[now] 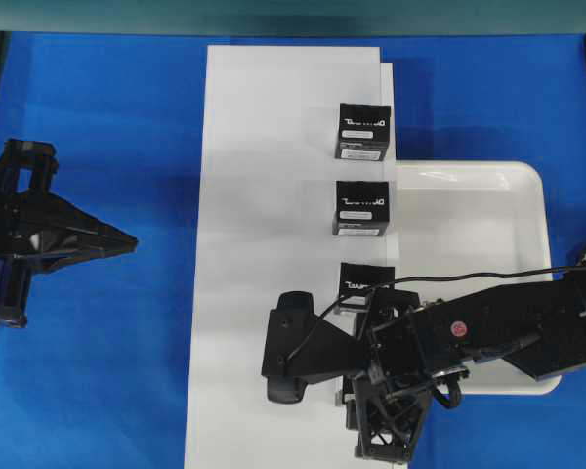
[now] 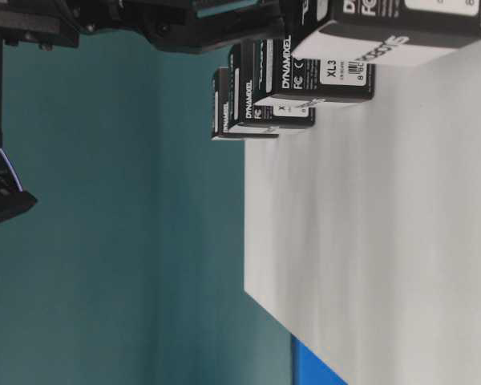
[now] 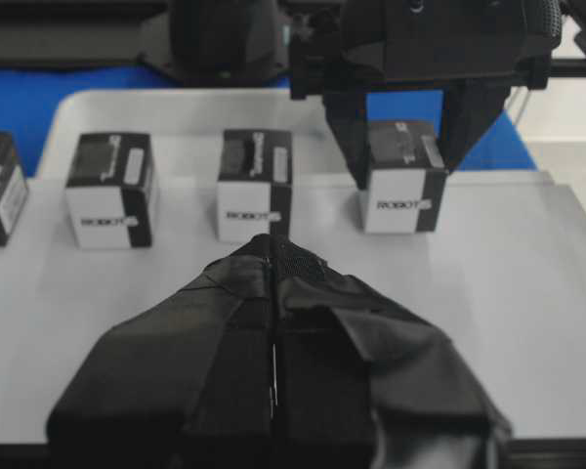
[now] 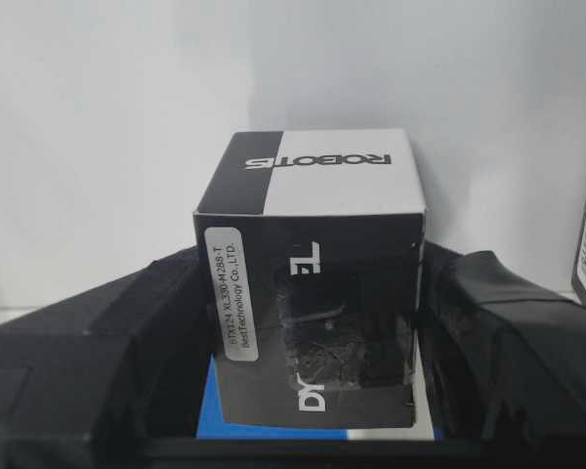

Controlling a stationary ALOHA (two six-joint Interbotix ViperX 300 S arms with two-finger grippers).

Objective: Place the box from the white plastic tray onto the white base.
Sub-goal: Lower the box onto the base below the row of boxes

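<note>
The step in hand looks like the set-down: the right gripper [image 3: 407, 147] has the small black cube-like carton with a white side face [image 3: 402, 191] over the long flat matte white board [image 1: 264, 244] that serves as the base, at the end of the row of three other black cartons lettered DYNAMIXEL [image 1: 362, 207] along the board's edge nearest the shallow glossy white plastic tray with a raised rim [image 1: 527, 191]. Whether the carton's underside already touches the board cannot be told.

The right gripper stands about half open, its two black fingers [image 4: 488, 332] close on either side of the carton, apparently gripping it. The tray beside the board shows no box in its visible part.

The next move likely calls for settling the carton flat, spreading the fingers and lifting clear without nudging the neighbouring carton.

The left gripper [image 3: 273, 293] is closed on nothing, on the far side of the board from the tray.
</note>
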